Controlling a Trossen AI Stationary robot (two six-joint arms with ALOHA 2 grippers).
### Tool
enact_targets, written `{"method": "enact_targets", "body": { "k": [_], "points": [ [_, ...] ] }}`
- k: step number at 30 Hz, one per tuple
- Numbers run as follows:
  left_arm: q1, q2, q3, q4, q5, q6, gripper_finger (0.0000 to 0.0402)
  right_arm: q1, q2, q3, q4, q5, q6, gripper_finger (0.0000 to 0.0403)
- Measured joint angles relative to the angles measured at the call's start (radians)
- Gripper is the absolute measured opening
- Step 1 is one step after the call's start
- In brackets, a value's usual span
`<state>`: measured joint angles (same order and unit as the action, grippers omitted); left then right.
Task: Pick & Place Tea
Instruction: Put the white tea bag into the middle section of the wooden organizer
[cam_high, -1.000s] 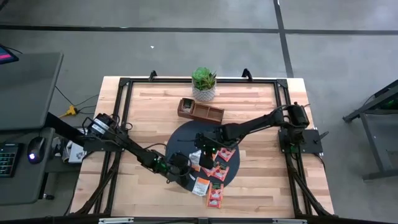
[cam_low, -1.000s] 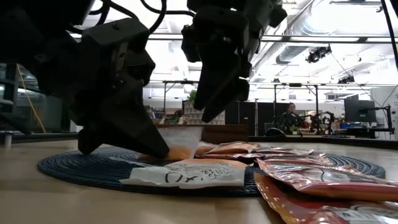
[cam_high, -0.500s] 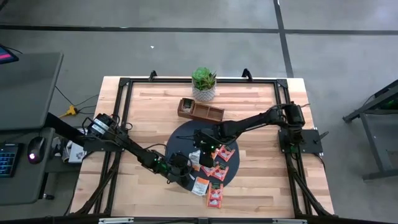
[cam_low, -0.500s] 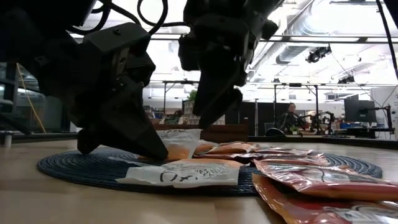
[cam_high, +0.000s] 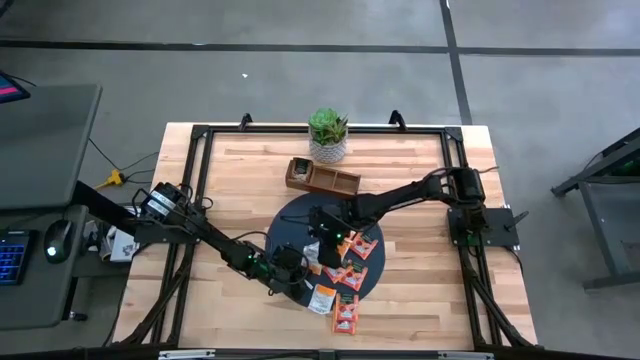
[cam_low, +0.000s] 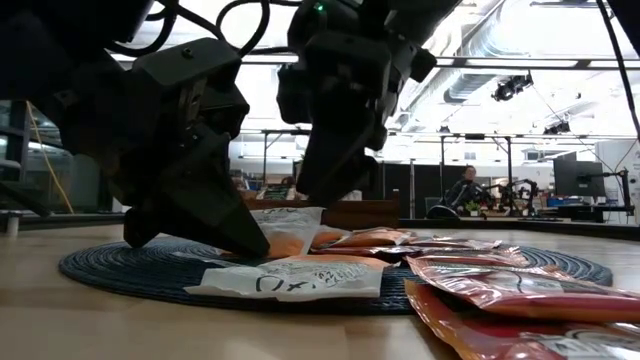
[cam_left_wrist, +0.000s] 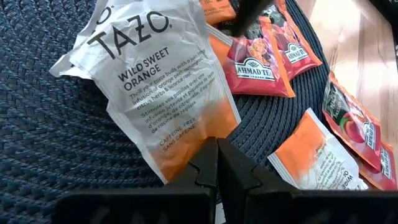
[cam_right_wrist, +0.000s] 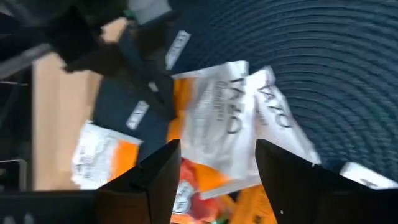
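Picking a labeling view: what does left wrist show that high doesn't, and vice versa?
Left wrist only: the left gripper shut on the edge of a white-and-orange sachet, its print legible as Tazo Wild Sweet Orange; Ahmad Tea print on a red sachet.

High only: both arms, the right gripper over the mat, the wooden tray, the potted plant, the table.

Both: dark round mat and sachets scattered on it.
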<state>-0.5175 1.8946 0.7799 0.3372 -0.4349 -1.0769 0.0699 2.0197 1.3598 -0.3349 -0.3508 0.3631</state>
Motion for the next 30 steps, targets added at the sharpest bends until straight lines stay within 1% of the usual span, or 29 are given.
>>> {"method": "enact_targets", "body": {
  "k": [9, 13, 16, 20, 21, 30],
  "points": [
    [0.000, 0.001, 0.000, 0.001, -0.002, 0.003, 0.0000, 0.031, 0.000, 0.000, 0.009, 0.017, 0.021, 0.0155],
    [0.000, 0.001, -0.001, 0.001, -0.002, 0.004, 0.0000, 0.031, 0.000, 0.000, 0.008, 0.021, 0.028, 0.0126],
    [0.000, 0.001, -0.001, 0.001, -0.003, 0.005, 0.0000, 0.030, 0.000, 0.000, 0.007, 0.030, 0.029, 0.0092],
    [0.000, 0.001, -0.001, 0.003, -0.003, 0.006, 0.0000, 0.031, 0.000, 0.000, 0.007, 0.049, 0.029, 0.0024],
    [0.000, 0.001, -0.001, 0.003, -0.003, 0.006, 0.0000, 0.031, 0.000, 0.000, 0.007, 0.054, 0.026, 0.0012],
    [0.000, 0.001, -0.002, 0.009, -0.002, 0.008, 0.0001, 0.035, 0.000, 0.000, 0.010, 0.050, -0.006, 0.0002]
  ]
}}
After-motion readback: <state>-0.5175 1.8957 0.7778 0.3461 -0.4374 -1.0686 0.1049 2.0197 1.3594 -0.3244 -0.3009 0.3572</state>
